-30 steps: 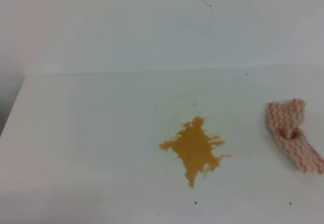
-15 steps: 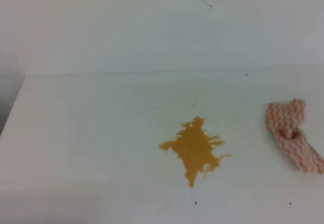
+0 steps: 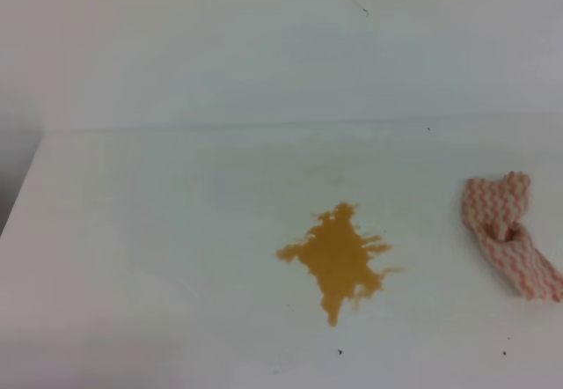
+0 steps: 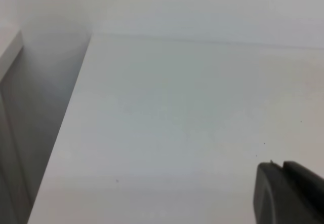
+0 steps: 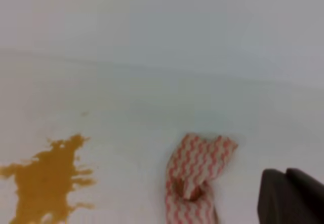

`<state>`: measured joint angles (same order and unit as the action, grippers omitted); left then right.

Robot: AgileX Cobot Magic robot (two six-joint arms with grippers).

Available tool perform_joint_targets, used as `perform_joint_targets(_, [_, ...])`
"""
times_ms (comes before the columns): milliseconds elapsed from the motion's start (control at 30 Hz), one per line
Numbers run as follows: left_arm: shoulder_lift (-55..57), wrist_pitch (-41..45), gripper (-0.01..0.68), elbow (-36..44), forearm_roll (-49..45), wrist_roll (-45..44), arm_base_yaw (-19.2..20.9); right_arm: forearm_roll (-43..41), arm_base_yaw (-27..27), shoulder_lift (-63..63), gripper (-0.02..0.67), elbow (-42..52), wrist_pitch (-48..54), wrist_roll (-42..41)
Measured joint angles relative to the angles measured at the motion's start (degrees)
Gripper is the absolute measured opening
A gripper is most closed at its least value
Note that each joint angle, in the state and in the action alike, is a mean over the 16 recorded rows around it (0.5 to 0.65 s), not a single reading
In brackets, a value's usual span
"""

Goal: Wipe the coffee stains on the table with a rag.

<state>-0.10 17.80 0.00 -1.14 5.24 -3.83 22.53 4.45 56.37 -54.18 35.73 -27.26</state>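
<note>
The coffee stains [image 3: 339,253] form an orange-brown spiky splat on the white table [image 3: 158,231], a little right of centre. The rag [image 3: 506,231], crumpled with pink-red and white zigzag stripes, lies at the table's right edge, apart from the splat. In the right wrist view the rag [image 5: 197,176] sits just left of my right gripper [image 5: 286,196], whose dark fingers are together and hold nothing; the coffee stains [image 5: 45,178] lie further left. My left gripper [image 4: 282,188] shows at the lower right of the left wrist view, fingers together, over bare table. Neither gripper appears in the exterior high view.
A white wall [image 3: 264,46] rises behind the table. The table's left edge [image 4: 66,117] drops to a grey gap. Tiny dark specks [image 3: 339,351] dot the tabletop near the front.
</note>
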Motion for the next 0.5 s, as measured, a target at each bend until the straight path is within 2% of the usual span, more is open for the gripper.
perform_joint_targets(300, [0.0, 0.0, -0.003, 0.0, 0.0, 0.0, 0.0, -2.2, -0.8, 16.1, 0.009, -14.7, 14.5, 4.0])
perform_joint_targets(500, [0.1, 0.0, -0.003, 0.0, 0.0, 0.0, 0.0, -6.8, -3.7, 27.4, 0.084, -23.4, 20.7, 7.4])
